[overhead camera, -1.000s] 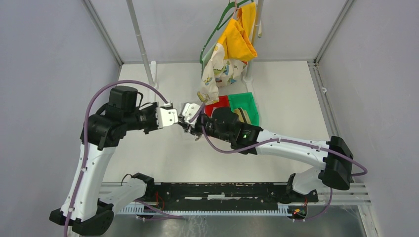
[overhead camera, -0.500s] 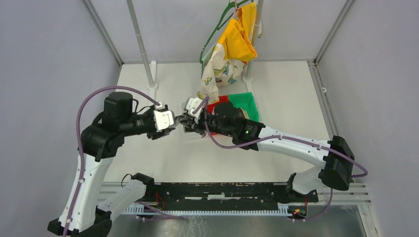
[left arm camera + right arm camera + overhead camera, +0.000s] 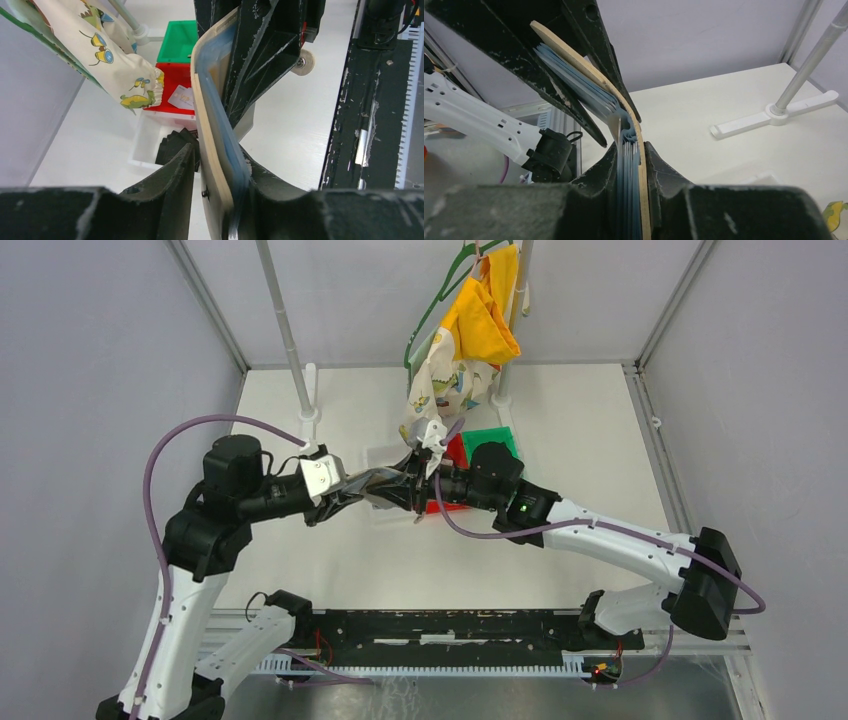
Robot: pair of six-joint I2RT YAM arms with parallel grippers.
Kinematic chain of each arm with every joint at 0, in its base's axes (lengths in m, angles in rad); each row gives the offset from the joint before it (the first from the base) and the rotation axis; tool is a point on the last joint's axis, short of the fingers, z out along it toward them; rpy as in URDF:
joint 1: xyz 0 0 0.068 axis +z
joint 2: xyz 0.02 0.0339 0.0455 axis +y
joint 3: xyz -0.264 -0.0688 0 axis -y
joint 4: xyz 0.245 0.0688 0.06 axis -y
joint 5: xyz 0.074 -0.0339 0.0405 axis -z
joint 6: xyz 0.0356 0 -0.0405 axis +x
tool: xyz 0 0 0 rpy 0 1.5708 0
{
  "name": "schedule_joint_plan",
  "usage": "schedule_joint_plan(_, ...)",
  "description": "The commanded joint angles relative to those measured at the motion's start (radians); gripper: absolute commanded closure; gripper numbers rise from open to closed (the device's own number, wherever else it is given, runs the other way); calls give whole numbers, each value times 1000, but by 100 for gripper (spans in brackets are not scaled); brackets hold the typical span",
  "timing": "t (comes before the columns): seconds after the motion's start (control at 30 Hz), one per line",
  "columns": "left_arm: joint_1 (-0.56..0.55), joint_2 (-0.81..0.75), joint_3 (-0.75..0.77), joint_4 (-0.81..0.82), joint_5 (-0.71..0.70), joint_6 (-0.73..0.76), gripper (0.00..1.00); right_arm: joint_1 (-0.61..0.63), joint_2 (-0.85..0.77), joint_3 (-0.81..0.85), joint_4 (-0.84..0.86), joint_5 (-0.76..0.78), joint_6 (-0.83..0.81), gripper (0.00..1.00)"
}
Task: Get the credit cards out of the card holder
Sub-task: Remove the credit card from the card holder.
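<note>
Card holder [image 3: 200,100] being spread — right gripper clamps one flap, left gripper [image 3: 217,152] still closing on the other — next, empty its sleeves [image 3: 624,200].

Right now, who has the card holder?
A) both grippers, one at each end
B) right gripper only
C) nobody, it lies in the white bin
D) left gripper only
B: the card holder hangs between the arms. The left wrist view shows the left gripper still closing on one end, and the right wrist view shows the right gripper clamped on the other.
</note>
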Motion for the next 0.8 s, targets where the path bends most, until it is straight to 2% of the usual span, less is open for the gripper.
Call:
schedule_joint_plan(0.0,-2,-17,26,54,12,-51,63,-23,-60,-33,142,-78,81,100)
schedule_joint_plan(0.23,-2,72,113,-92,110,-59,81,-62,-80,-123,295,-126,195,100)
schedule_joint_plan(0.43,-2,69,131,-37,180,-150,90,-71,-70,-138,412,-193,282,100)
schedule_joint_plan(0.5,-2,81,161,-62,194,-156,94,-72,-77,-156,449,-210,296,99)
schedule_joint_plan(0.6,-2,107,203,-110,241,-159,98,-81,-84,-173,485,-257,312,87)
schedule_joint_plan(0.7,-1,134,224,-126,319,-229,98,-106,-81,-172,520,-328,356,75)
schedule_joint_plan(0.77,-2,153,230,-136,374,-284,98,-134,-84,-170,530,-373,380,63)
